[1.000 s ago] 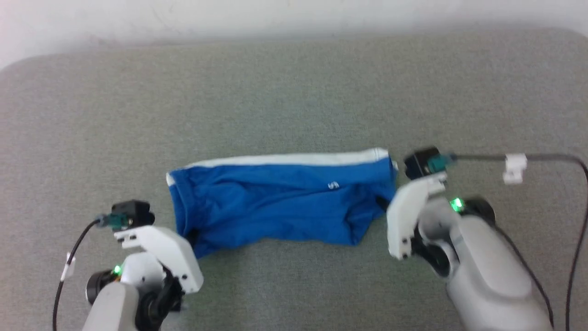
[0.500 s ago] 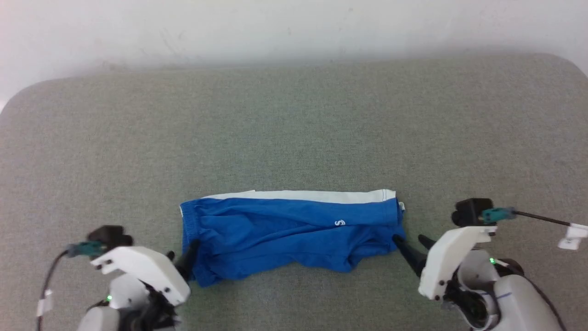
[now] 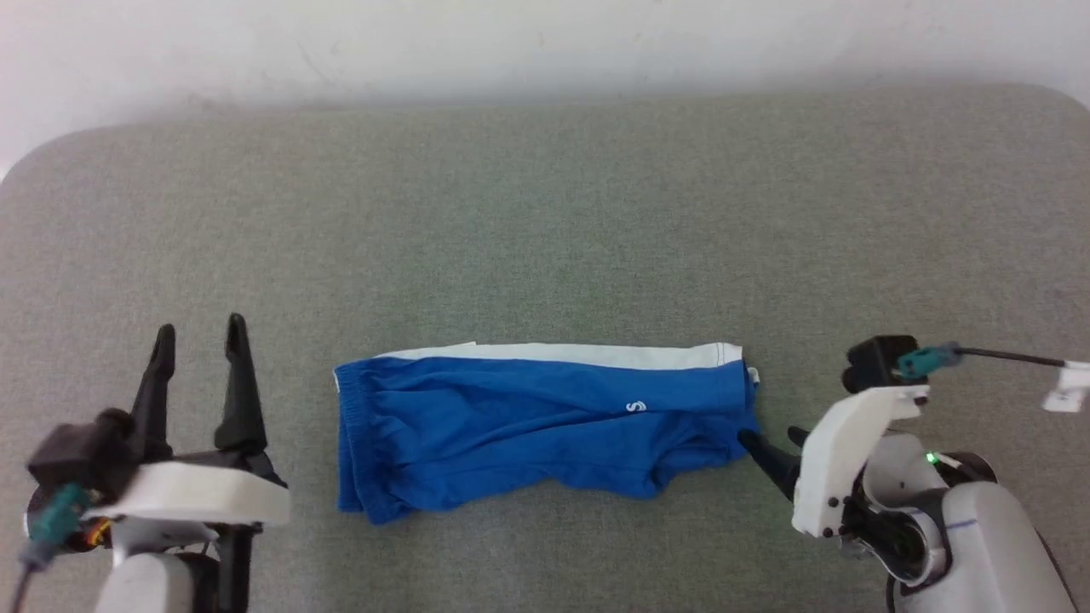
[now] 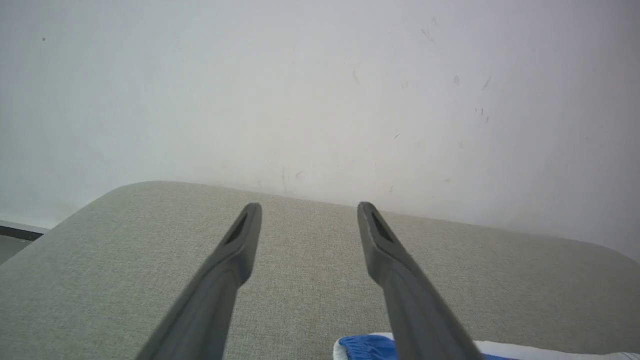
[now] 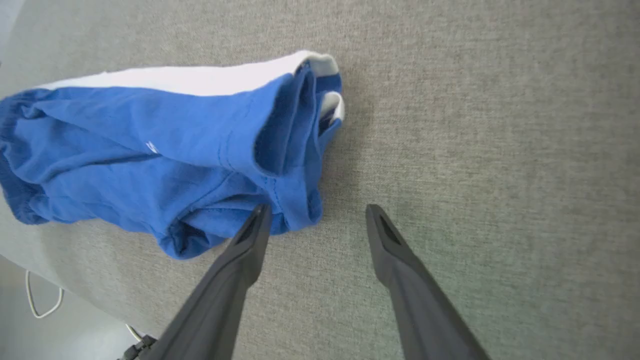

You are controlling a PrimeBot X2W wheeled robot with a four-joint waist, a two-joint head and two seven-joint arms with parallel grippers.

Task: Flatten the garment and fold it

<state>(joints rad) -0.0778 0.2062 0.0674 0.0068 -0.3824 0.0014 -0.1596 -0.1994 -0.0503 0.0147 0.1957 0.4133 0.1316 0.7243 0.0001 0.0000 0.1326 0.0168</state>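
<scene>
The garment [image 3: 528,426], bright blue shorts with a white stripe along the far edge, lies folded lengthwise on the grey cushion [image 3: 545,213], waistband to the left. My left gripper [image 3: 200,328] stands open well to the left of it, fingers pointing away, nothing between them. In the left wrist view the left gripper [image 4: 308,207] is open over bare fabric, with a corner of the garment [image 4: 365,347] at the bottom. My right gripper [image 3: 771,441] is open at the garment's right end. The right wrist view shows the right gripper [image 5: 317,210] open, one fingertip [image 5: 257,220] at the hem of the garment [image 5: 165,150].
A white wall [image 3: 545,42] rises behind the cushion's far edge. The cushion's rounded corners show at far left and far right. Cables run from both wrists [image 3: 1005,358]. Floor and a white cable [image 5: 45,300] show past the cushion's near edge.
Both grippers have let go of the garment and opened. The left arm has drawn back to the left with its fingers turned upward. The head camera has shifted.
</scene>
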